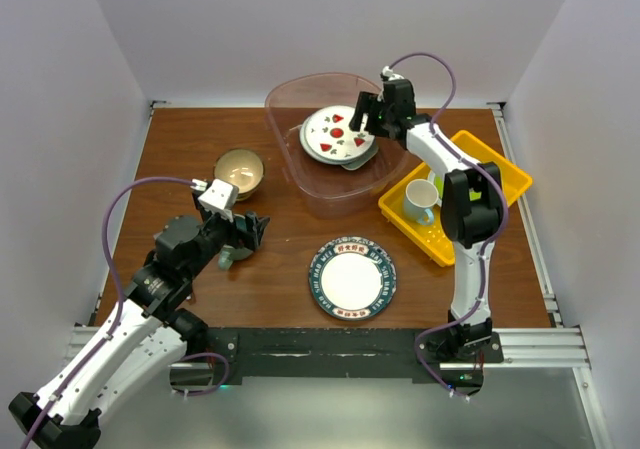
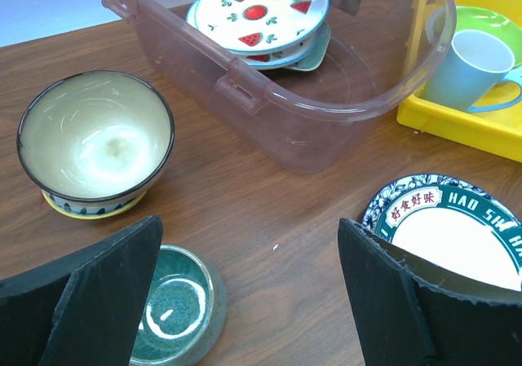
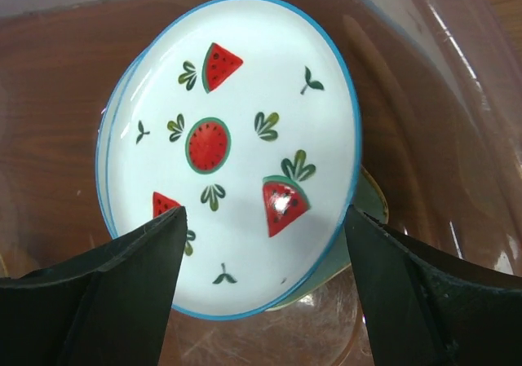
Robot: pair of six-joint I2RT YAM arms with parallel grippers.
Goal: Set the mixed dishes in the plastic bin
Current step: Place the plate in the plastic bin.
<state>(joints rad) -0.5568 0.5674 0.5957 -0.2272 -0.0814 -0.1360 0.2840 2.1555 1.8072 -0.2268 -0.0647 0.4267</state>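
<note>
The plastic bin stands at the back centre. Inside it a watermelon-patterned plate rests tilted on a pale mint tray. My right gripper hovers open just over the plate's near rim, holding nothing. On the table are a tan bowl, a small teal cup and a blue floral plate. My left gripper is open and raised well above the teal cup.
A yellow perforated tray to the right of the bin holds a pale mug beside a lime-green plate. White walls enclose the table on three sides.
</note>
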